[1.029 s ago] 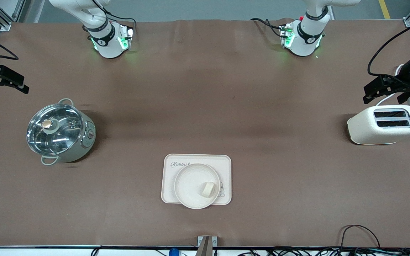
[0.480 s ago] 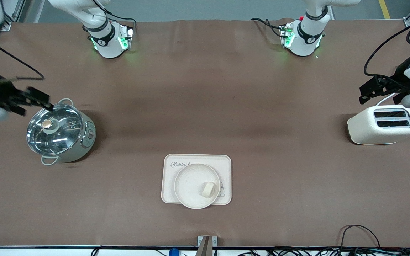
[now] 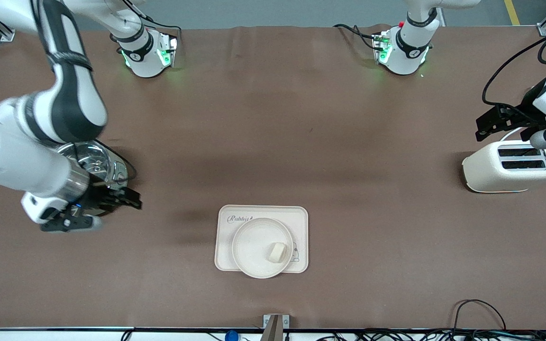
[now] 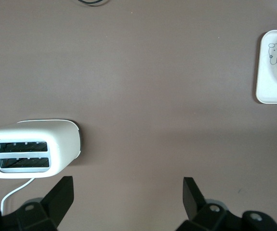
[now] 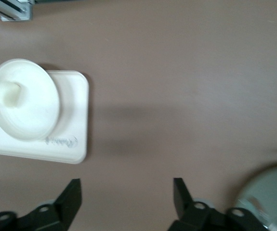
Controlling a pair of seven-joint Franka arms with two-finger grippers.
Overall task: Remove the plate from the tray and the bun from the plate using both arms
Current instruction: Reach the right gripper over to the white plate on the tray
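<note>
Bun (image 3: pixel 277 252) on plate (image 3: pixel 254 248), clear of both jaws.

Bun (image 3: pixel 277 252) on plate (image 3: pixel 254 246); plate on tray (image 3: pixel 296 215), worktop (image 3: pixel 273 142) centre, near front camera. Pot (image 3: pixel 100 163) toward right arm's end; toaster (image 3: pixel 510 166) toward left arm's end.

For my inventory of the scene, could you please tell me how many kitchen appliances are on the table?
2. A white two-slot toaster stands at the left arm's end of the table. An electric cooking pot with a glass lid stands at the right arm's end, partly covered by the right arm.
</note>
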